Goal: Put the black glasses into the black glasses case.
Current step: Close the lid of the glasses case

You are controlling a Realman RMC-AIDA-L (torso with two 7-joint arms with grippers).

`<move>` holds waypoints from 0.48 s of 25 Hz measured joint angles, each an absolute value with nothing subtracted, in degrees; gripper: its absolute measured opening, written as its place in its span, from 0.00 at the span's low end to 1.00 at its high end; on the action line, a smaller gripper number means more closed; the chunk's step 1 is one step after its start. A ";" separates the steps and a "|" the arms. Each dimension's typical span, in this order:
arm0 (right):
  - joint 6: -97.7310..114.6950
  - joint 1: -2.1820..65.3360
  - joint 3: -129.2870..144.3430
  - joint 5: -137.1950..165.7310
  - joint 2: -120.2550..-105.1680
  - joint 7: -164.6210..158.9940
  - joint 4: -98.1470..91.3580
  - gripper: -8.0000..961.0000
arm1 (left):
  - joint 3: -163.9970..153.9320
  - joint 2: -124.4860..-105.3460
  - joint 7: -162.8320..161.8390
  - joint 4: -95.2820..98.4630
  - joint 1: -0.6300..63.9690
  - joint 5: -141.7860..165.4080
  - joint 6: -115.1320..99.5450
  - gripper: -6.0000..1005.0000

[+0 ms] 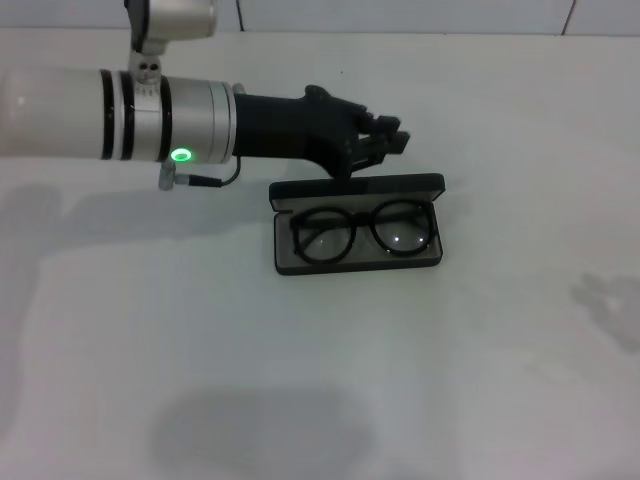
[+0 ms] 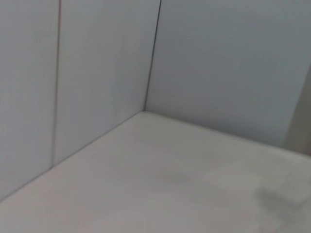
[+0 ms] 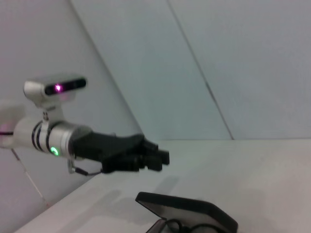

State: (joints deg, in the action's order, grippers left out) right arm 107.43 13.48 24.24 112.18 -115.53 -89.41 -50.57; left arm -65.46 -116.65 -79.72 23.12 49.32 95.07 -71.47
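Observation:
The black glasses (image 1: 365,232) lie lenses-up inside the open black glasses case (image 1: 358,266), near the middle of the white table. The case's lid (image 1: 355,190) stands raised at the far side. My left gripper (image 1: 393,136) hovers just behind and above that lid, part open with nothing in it. The right wrist view shows this left gripper (image 3: 163,159) from the side, above the case lid (image 3: 189,211), with a bit of the glasses (image 3: 187,227) below. My right gripper is out of view. The left wrist view shows only table and wall.
A white table (image 1: 320,380) spreads all around the case. A pale panelled wall (image 2: 107,58) stands behind the table.

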 joint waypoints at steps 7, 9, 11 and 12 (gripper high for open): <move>97.40 18.39 33.78 112.96 -115.78 -85.84 -48.41 0.21 | -65.29 -117.64 -79.18 36.53 41.07 86.82 -83.29 0.20; 93.87 20.10 37.19 113.25 -115.70 -86.04 -48.10 0.19 | -65.12 -117.06 -78.82 40.76 35.68 83.48 -86.05 0.20; 90.22 21.29 39.60 113.29 -115.64 -86.49 -47.64 0.13 | -64.49 -116.42 -77.85 42.61 32.01 80.71 -87.96 0.20; 88.45 21.83 40.46 113.43 -115.61 -86.68 -47.38 0.11 | -63.73 -116.20 -76.90 42.67 30.64 79.84 -88.85 0.20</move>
